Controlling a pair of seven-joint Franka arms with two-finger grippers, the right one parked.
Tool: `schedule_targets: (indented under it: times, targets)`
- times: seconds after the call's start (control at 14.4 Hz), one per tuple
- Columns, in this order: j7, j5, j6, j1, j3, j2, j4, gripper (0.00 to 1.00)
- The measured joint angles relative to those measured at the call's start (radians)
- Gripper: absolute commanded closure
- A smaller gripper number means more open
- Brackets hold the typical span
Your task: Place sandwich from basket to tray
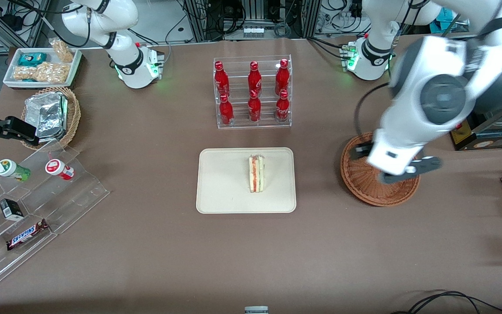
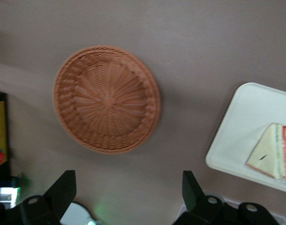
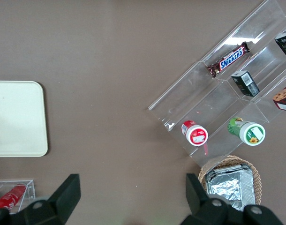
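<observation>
The sandwich (image 1: 256, 173), a pale bread wedge with red-orange and yellowish layers, lies on the cream-beige tray (image 1: 220, 183) at the table's middle. The reddish-brown wicker basket (image 1: 377, 192) sits toward the working arm's end of the table, and its inside shows nothing in it. My left gripper (image 1: 386, 163) hangs above the basket, open, with nothing between its fingers. The left wrist view looks down on the basket (image 2: 108, 98), with the tray (image 2: 246, 126) and the sandwich (image 2: 274, 151) beside it, and the gripper (image 2: 129, 187) has the basket under it.
A clear rack of red bottles (image 1: 253, 93) stands farther from the front camera than the tray. Toward the parked arm's end are a stepped acrylic shelf (image 1: 28, 196) with snacks, a tan basket of foil packets (image 1: 52, 115) and a white tray of snack bags (image 1: 42, 65).
</observation>
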Motion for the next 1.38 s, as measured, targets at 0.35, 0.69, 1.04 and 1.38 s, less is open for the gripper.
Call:
schedule_targets:
  times: [0.35, 0.69, 1.04, 1.38]
  targets:
    - [0.132, -0.005, -0.086, 0.195, 0.001, -0.102, -0.001, 0.0]
    - [0.153, -0.054, -0.122, 0.287, -0.048, -0.19, -0.013, 0.0]
    - [0.174, -0.056, -0.09, 0.34, -0.13, -0.256, -0.081, 0.0]
    - [0.262, -0.025, 0.023, 0.342, -0.133, -0.326, -0.21, 0.0]
